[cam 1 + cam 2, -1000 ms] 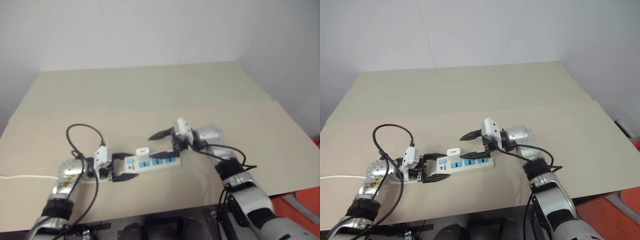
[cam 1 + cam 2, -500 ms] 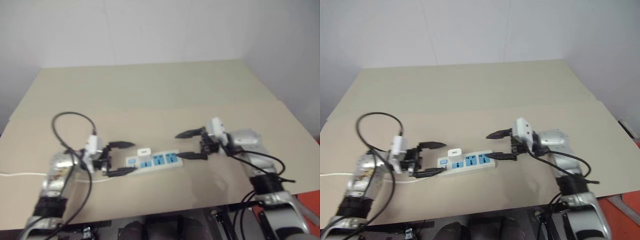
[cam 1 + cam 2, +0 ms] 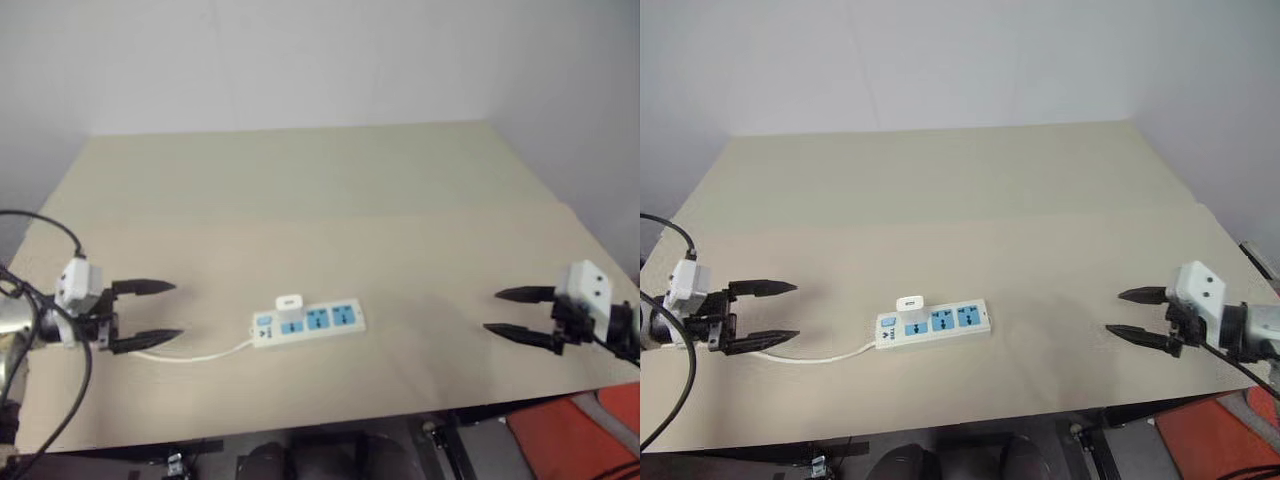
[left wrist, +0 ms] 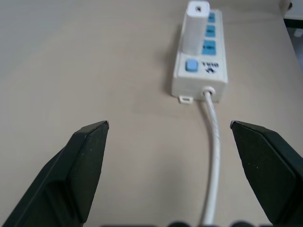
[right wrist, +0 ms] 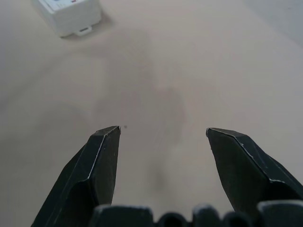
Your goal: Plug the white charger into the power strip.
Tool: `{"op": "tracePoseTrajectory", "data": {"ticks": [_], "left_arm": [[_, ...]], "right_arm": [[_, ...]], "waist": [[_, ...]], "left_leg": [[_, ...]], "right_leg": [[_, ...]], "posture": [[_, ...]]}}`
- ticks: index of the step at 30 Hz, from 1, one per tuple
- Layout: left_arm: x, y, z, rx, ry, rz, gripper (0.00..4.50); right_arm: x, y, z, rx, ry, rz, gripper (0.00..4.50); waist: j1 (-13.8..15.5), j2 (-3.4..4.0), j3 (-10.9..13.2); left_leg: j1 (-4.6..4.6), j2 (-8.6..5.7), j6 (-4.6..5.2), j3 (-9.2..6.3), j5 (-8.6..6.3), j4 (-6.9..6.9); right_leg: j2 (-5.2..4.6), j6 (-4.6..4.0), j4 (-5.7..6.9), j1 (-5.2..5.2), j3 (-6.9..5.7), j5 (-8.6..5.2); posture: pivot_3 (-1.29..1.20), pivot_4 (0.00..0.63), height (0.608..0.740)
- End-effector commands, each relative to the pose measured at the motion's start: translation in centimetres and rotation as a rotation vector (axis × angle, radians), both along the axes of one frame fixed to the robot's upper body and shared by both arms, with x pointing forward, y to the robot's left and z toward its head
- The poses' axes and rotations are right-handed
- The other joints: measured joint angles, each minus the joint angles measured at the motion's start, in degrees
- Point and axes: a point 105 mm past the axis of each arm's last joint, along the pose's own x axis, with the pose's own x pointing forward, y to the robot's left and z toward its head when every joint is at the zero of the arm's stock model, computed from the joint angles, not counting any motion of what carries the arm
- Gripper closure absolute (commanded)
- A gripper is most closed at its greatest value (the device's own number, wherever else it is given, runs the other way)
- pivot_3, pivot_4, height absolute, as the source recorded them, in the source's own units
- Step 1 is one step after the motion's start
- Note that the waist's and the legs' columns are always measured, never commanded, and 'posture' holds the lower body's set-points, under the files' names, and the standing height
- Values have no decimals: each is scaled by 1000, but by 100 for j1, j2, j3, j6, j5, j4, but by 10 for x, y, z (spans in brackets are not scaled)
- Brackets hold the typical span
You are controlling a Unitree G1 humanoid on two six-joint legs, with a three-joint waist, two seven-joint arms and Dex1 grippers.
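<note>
The power strip (image 3: 320, 325) lies flat near the middle of the table's front half, its blue sockets facing up. The white charger (image 3: 290, 305) stands plugged into the socket nearest the strip's blue end panel; it also rises from the strip (image 4: 201, 61) as the charger (image 4: 195, 26) in the left wrist view. My left gripper (image 3: 150, 313) hovers open far to the left of the strip, fingers pointing toward it. My right gripper (image 3: 520, 313) hovers open far to the right, near the table's front edge. Neither holds anything.
The strip's thin white cord (image 3: 195, 355) runs left from the end panel along the table toward the left gripper. The beige table (image 3: 330, 200) stretches back to a white wall. An orange-red object (image 3: 1230, 430) sits below the table's front right corner.
Both grippers have drawn away from the strip, the left one to the left and the right one far to the right. The charger stays standing in the strip.
</note>
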Motion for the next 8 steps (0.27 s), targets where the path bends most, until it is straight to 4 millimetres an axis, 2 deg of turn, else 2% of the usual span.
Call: {"op": "tracePoseTrajectory", "data": {"ticks": [1,8], "left_arm": [[-7,-5,8,-9,-24,-9,22],[-14,-7,11,2,-22,1,22]], "right_arm": [[-4,9,7,17,-37,0,1010],[6,30,1,82,-29,9,1010]], "waist": [[-41,0,0],[-59,-7,4]], "left_leg": [[1,-1,-1,1,1,0],[4,1,-2,-1,1,3]], "right_leg": [[0,0,0,0,1,0],[0,0,2,1,7,0]], "posture": [[0,150,740],[0,150,740]]}}
